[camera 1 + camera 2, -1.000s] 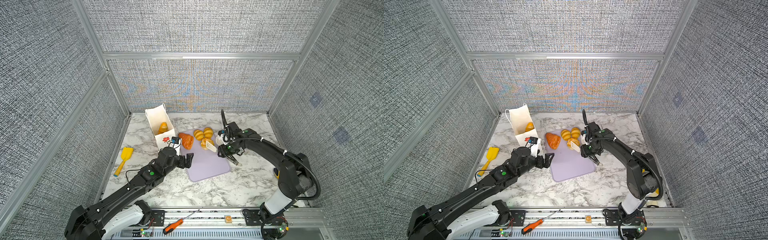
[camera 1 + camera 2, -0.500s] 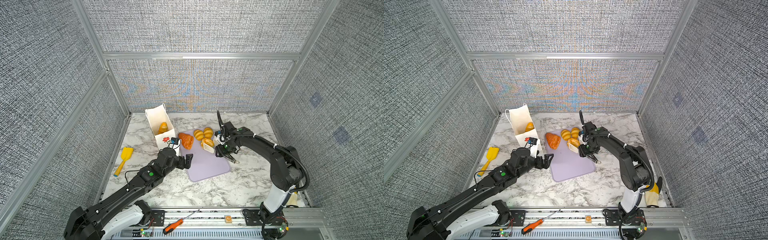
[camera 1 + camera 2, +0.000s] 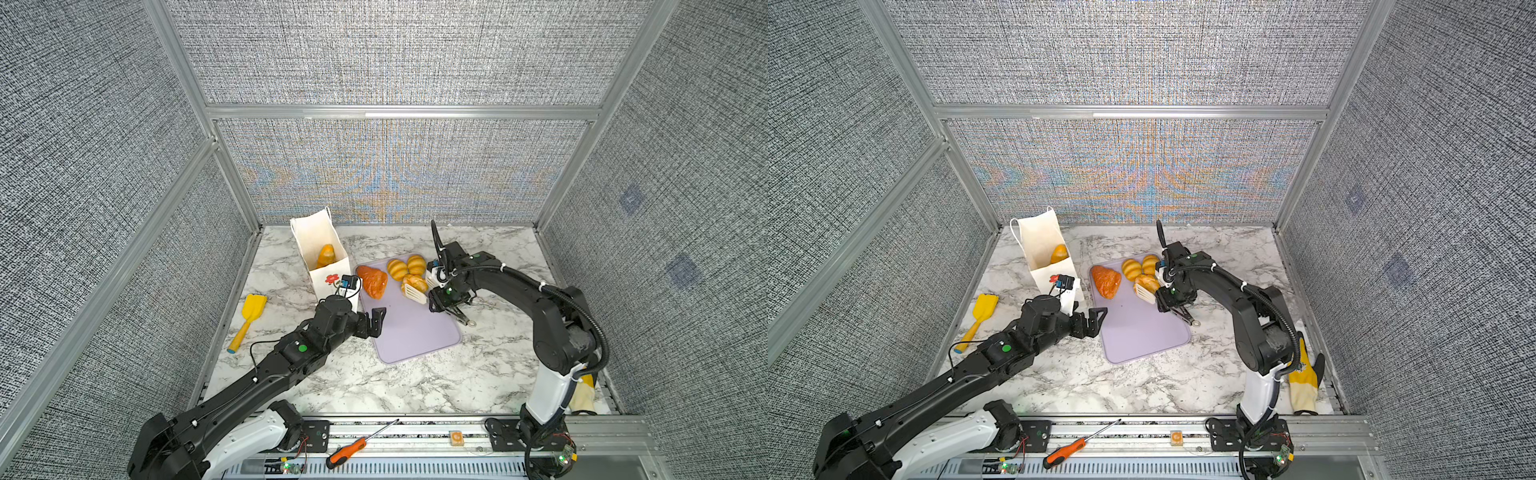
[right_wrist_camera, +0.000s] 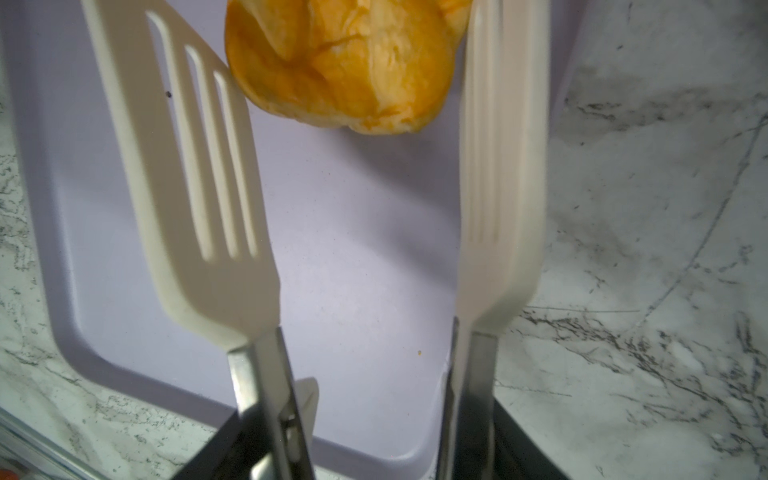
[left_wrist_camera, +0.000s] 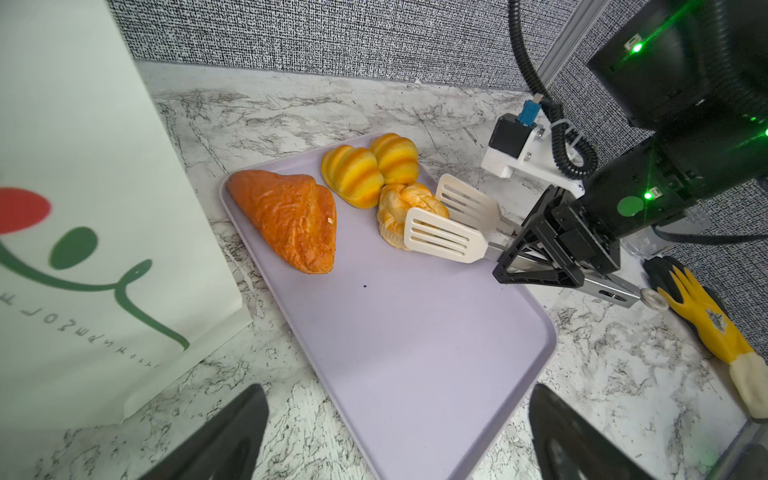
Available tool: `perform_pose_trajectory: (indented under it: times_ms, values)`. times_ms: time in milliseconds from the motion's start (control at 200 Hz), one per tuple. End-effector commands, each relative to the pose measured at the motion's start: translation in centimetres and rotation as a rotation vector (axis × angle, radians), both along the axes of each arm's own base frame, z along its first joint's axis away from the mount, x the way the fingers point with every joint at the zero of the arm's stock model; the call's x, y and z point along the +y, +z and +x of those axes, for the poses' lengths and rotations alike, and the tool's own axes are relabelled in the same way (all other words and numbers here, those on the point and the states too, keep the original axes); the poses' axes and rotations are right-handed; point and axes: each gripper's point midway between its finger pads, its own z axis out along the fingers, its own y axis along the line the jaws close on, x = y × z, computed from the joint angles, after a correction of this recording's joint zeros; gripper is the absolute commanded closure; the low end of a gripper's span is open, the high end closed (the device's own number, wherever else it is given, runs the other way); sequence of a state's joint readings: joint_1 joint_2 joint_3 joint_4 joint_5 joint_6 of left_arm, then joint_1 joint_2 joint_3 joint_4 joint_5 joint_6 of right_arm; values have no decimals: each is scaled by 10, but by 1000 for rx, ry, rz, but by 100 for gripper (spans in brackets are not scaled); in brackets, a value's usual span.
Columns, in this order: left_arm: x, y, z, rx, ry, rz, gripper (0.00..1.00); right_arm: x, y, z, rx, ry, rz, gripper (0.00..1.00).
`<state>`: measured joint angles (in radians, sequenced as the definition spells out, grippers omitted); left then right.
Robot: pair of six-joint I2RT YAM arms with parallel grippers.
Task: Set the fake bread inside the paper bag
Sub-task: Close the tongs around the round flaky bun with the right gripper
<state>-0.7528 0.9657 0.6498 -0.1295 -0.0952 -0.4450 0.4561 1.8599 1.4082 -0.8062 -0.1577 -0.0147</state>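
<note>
The white paper bag (image 3: 316, 237) stands open at the back left, with one golden bread (image 3: 325, 255) inside. On the lilac tray (image 3: 415, 336) lie a reddish-brown croissant (image 3: 372, 281), two striped rolls (image 3: 397, 269) and a twisted pastry (image 3: 413, 282). My right gripper (image 3: 442, 301) is shut on the metal handles of white slotted tongs (image 3: 415, 293). In the right wrist view the two blades (image 4: 195, 187) stand apart on either side of the twisted pastry (image 4: 345, 62). My left gripper (image 5: 395, 390) is open and empty, high over the tray's near corner beside the bag (image 5: 83, 208).
A yellow spatula (image 3: 249, 318) lies on the marble left of the bag. A yellow glove (image 3: 1302, 386) lies by the right arm's base. An orange screwdriver (image 3: 353, 449) rests on the front rail. Grey walls enclose three sides.
The right arm's elbow has swung back toward its base while the tongs stayed at the twisted pastry, and the blades have spread a little. The left arm has not moved.
</note>
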Motion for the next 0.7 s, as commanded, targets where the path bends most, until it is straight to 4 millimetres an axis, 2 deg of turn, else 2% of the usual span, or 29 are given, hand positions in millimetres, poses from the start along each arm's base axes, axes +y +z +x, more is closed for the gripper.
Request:
perform_pose_trajectory:
  times_ms: [0, 325, 695]
  values:
    - [-2, 2, 1, -8, -3, -11, 1, -3, 0, -1, 2, 24, -33, 35]
    - [-3, 1, 1, -3, -8, -15, 1, -4, -2, 10, -12, 10, -67, 34]
    - [-5, -1, 1, 0, -14, -18, 1, 2, -10, 10, 0, 41, -130, 34]
